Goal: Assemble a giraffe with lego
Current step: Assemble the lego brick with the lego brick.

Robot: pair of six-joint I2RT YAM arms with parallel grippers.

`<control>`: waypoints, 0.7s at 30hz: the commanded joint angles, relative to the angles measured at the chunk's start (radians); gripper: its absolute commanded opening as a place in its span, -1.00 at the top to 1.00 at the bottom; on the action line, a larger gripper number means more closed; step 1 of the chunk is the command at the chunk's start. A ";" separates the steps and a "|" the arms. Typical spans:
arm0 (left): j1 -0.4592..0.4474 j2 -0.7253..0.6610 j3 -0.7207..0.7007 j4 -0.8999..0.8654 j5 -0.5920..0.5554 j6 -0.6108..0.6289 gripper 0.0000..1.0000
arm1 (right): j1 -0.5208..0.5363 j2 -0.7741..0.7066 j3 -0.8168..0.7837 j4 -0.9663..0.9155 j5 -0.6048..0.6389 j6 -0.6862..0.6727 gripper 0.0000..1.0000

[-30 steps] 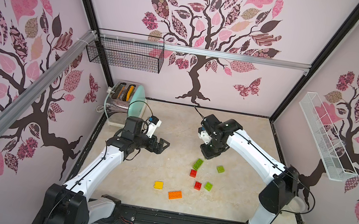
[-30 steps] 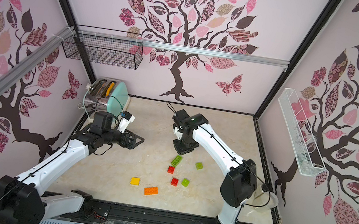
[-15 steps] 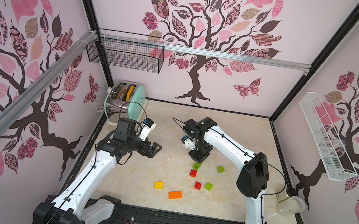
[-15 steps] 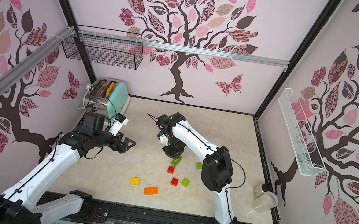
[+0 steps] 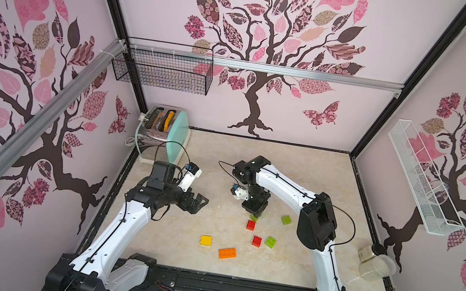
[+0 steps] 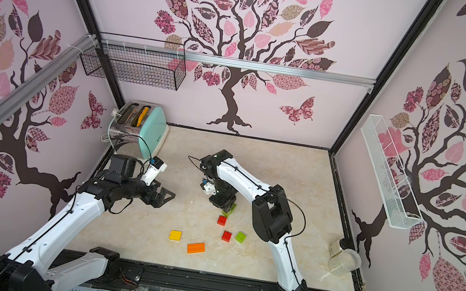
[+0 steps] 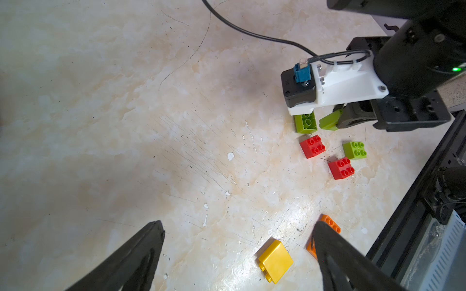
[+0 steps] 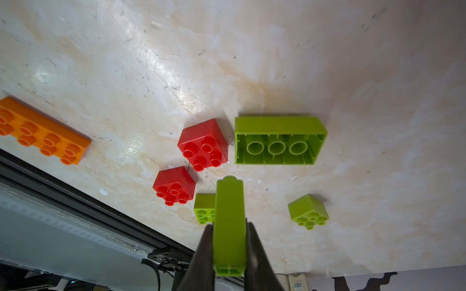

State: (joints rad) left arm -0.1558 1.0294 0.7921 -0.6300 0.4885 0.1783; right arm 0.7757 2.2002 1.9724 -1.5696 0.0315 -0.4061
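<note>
No giraffe is in view; the lego lies as loose bricks on the beige table. My right gripper is shut on a long lime green brick, low over the table. Close beyond it a second long green brick lies upside down, hollow underside showing. Two red bricks and two small green bricks sit around it. The orange brick and yellow brick lie nearer the front. My left gripper hangs open and empty to the left, with the yellow brick between its fingertips' lines.
A mint toaster stands at the back left corner. Two clear jars sit at the right edge. A black wire basket and a white rack hang on the walls. A black rail runs along the front.
My right arm folded in and lowered its shut gripper to the green bricks. My left gripper drew back a little toward the front, still open.
</note>
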 commanded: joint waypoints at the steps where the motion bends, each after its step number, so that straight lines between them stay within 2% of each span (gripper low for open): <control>1: 0.005 0.000 -0.014 0.017 0.021 0.018 -0.96 | 0.003 0.011 0.034 0.013 0.016 -0.076 1.00; 9: 0.009 0.004 -0.014 0.024 0.013 0.010 -0.96 | 0.003 0.041 0.042 0.025 0.013 -0.148 1.00; 21: 0.011 0.003 -0.022 0.030 0.024 0.003 -0.96 | -0.011 0.054 0.005 0.046 0.040 -0.119 1.00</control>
State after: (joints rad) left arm -0.1501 1.0313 0.7834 -0.6163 0.5007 0.1810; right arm 0.7689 2.2272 1.9854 -1.5299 0.0681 -0.5339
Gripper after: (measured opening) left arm 0.981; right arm 0.165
